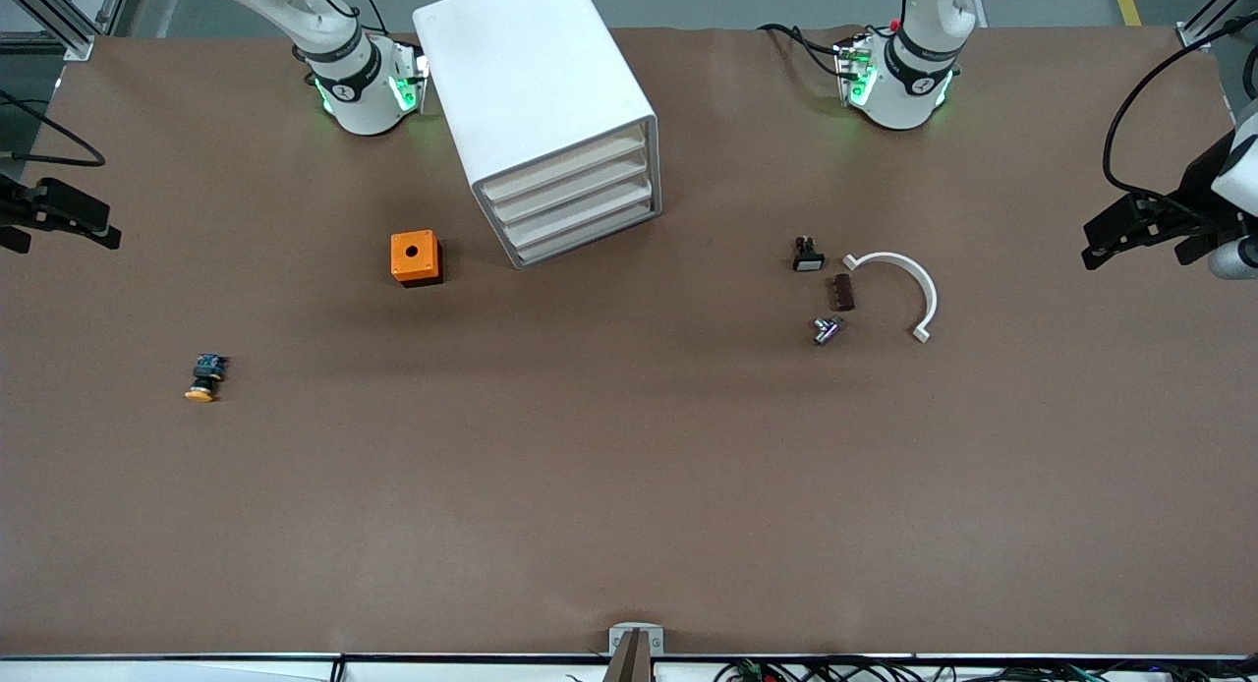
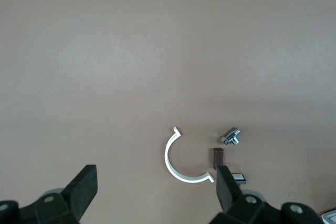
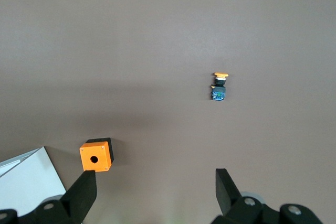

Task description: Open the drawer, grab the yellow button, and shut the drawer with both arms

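Observation:
The white cabinet (image 1: 536, 83) stands near the robots' bases with its four pale-fronted drawers (image 1: 575, 205) all shut. Its corner shows in the right wrist view (image 3: 23, 182). The button (image 1: 204, 378), orange-yellow cap on a dark body, lies on its side on the brown table toward the right arm's end, nearer to the front camera than the orange box. It also shows in the right wrist view (image 3: 219, 87). My right gripper (image 1: 93, 225) (image 3: 155, 195) is open and empty, high over the table's edge at that end. My left gripper (image 1: 1106, 240) (image 2: 156, 195) is open and empty, high over the left arm's end.
An orange box with a round black hole (image 1: 415, 257) (image 3: 96, 155) sits beside the cabinet. Toward the left arm's end lie a white C-shaped clip (image 1: 899, 287) (image 2: 178, 163), a brown block (image 1: 843, 292), a metal part (image 1: 827, 329) and a black part with a white face (image 1: 807, 255).

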`<state>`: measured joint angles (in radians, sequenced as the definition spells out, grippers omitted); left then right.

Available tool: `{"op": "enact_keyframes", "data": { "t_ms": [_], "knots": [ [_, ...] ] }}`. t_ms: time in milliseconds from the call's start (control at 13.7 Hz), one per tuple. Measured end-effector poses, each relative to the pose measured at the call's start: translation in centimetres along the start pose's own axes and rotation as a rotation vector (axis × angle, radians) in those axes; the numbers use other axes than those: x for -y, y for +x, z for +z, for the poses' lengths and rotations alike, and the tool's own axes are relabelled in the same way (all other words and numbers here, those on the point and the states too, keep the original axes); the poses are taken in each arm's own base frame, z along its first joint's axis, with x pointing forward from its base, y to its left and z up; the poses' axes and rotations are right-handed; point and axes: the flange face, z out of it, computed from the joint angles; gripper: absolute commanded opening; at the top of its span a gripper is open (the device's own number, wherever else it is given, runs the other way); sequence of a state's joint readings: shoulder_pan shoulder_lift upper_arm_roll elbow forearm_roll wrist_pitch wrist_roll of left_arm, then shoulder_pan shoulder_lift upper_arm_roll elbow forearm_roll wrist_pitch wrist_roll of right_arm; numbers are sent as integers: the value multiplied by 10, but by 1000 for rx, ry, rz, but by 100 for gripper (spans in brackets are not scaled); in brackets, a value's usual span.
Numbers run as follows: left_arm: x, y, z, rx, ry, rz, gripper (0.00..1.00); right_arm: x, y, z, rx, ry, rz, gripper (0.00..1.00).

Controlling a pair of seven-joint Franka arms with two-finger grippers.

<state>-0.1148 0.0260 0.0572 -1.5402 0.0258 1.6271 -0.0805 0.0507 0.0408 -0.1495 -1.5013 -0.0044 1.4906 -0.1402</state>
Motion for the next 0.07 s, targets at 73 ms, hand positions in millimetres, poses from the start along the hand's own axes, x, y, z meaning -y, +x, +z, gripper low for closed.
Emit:
{"op": "enact_keyframes", "data": {
  "t_ms": [73],
  "knots": [
    [0, 0, 0, 0, 0, 0, 100, 0, 0, 0, 0, 0, 0, 100]
  ]
}}
